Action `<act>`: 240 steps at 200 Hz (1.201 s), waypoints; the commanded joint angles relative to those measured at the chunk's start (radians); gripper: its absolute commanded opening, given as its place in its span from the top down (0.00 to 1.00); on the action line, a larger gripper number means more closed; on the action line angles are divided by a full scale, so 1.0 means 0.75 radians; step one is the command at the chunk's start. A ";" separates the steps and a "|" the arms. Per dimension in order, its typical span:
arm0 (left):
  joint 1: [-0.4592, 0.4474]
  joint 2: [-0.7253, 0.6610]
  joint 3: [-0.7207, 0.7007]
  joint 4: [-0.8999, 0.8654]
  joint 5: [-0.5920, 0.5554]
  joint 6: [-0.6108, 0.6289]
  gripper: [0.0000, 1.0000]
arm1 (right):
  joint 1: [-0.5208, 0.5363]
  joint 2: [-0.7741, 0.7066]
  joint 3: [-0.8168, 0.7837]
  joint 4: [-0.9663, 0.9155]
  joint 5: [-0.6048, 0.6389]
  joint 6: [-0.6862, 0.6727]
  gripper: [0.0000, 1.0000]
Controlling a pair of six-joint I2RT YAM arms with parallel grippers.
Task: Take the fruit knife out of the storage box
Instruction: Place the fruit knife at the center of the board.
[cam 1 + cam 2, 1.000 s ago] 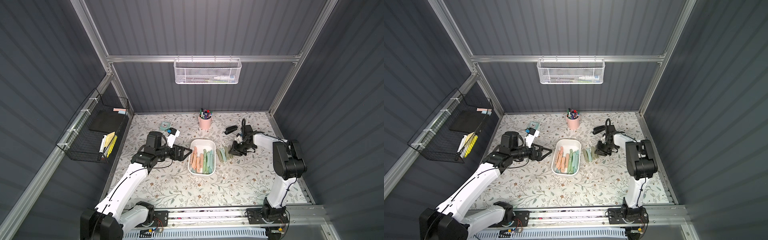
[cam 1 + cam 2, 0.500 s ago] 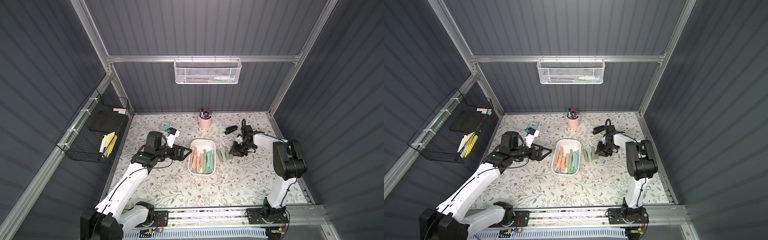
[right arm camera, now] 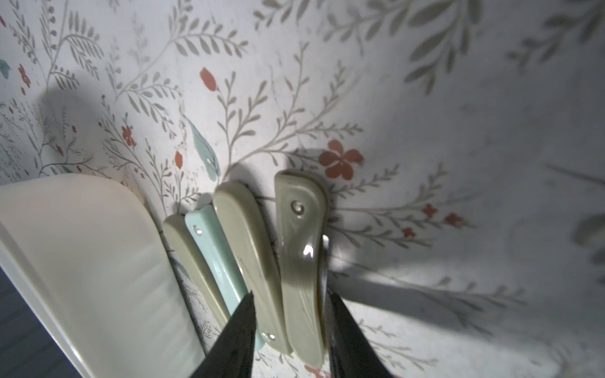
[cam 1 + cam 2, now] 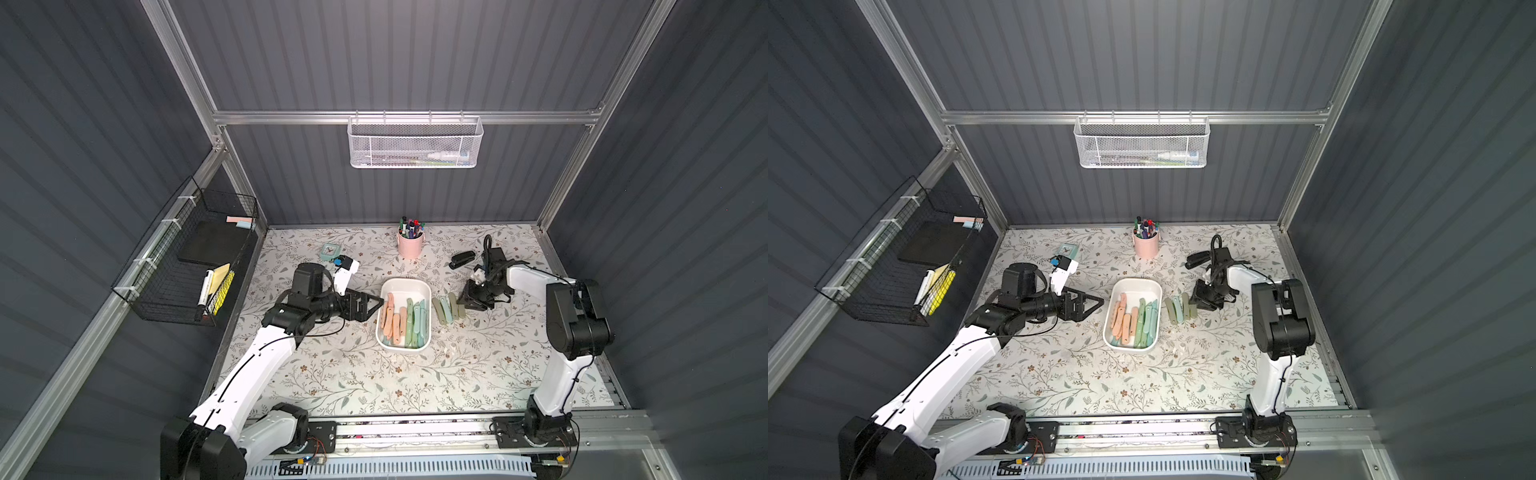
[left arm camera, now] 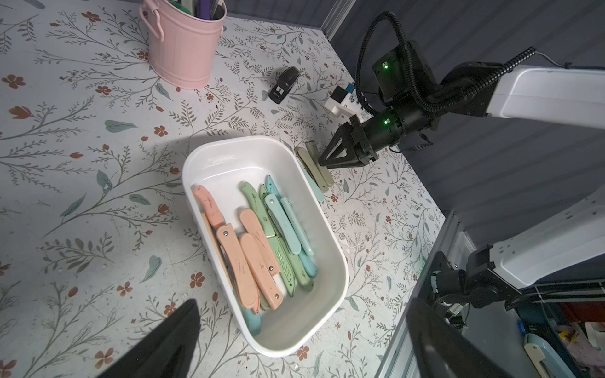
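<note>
R gripper jaws now part a little, letting go olive fruit knife on table, right of storage box: one more out. L gripper wide, empty.

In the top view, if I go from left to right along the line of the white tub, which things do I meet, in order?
black wire basket → left tool → storage box → row of knives lying outside it. The right tool overlaps that row, so it is left out.
</note>
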 commanded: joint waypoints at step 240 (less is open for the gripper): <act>0.006 -0.067 0.007 -0.053 -0.141 0.019 0.01 | 0.390 -0.393 0.127 -0.154 0.506 0.024 0.32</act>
